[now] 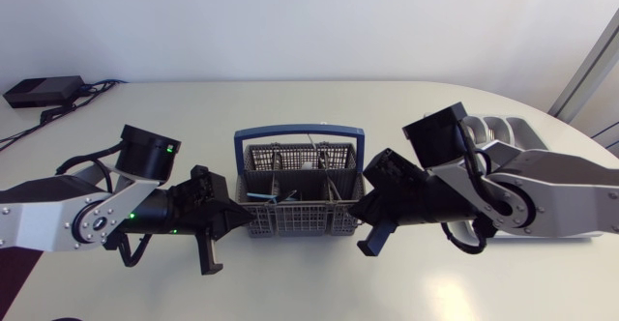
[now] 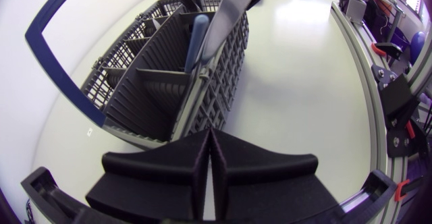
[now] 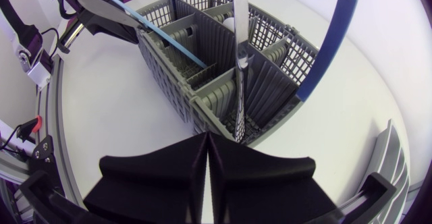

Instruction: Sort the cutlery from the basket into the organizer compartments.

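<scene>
Sliding on the smooth white bench (image 1: pixel 309 287) is the main risk for the light grey basket (image 1: pixel 300 190): it sits between both arms, and a bump from either could shove or tip it. The organizer (image 1: pixel 508 132) lies behind the right arm, well apart from the basket, so a piece might drop during the carry. The left pincer (image 2: pixel 209 140) and right pincer (image 3: pixel 207 140) are clenched on nothing, just beside the basket walls. A blue-handled knife (image 3: pixel 162 35) leans across compartments, and a steel piece (image 3: pixel 238 69) stands upright; the narrow cells look tight for broad fingers. The bench is glossy, with a black box (image 1: pixel 44 91) at its far left.
</scene>
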Robot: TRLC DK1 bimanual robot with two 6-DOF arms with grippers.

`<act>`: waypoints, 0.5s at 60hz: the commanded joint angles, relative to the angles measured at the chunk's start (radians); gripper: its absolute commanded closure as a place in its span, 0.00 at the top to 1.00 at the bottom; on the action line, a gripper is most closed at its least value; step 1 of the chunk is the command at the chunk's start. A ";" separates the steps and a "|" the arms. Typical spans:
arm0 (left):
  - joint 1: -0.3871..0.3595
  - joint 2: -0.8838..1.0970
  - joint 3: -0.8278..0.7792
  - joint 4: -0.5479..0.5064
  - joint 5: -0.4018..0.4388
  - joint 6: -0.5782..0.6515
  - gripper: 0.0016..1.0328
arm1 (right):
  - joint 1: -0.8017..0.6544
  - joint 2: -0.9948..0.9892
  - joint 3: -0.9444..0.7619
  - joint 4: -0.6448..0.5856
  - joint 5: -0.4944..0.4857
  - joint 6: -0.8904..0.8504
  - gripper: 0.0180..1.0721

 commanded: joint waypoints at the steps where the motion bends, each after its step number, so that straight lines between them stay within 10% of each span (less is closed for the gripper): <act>1: 0.015 0.040 0.046 0.023 0.005 0.030 0.03 | -0.017 0.030 0.034 0.021 0.008 -0.017 0.06; 30: 0.055 -0.081 0.010 -0.029 0.021 0.044 0.03 | -0.006 -0.067 -0.002 -0.007 0.034 -0.035 0.15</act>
